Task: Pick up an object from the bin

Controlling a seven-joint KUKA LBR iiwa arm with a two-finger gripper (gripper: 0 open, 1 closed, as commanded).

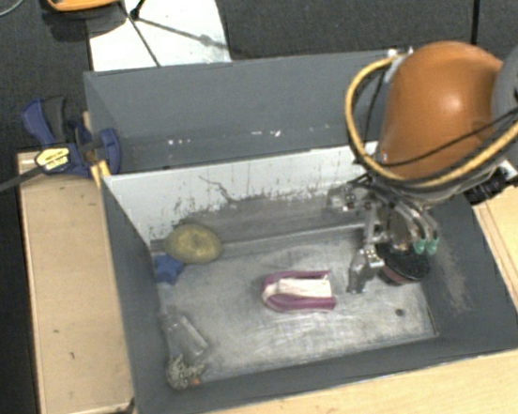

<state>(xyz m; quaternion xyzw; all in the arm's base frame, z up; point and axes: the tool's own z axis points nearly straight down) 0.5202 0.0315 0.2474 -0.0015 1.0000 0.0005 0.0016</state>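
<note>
The arm with its orange dome-shaped wrist cover (435, 102) reaches in from the right and hangs over the right end of the grey metal bin (257, 116), yellow and black cables looped round the cover. Below it the gripper (362, 273) points down, low over the bin floor near the right wall; whether it is spread or pressed together I cannot tell. Just to its left, close but apart, lies the flat purple-and-white packet (299, 293) in the middle of the floor, nothing on top of it. Well off to the left sit a dull yellow-green round lump (194, 243) against the far wall, a small blue scrap (166, 268) just beside it, and a clear plastic piece (184, 339) in the near left corner.
</note>
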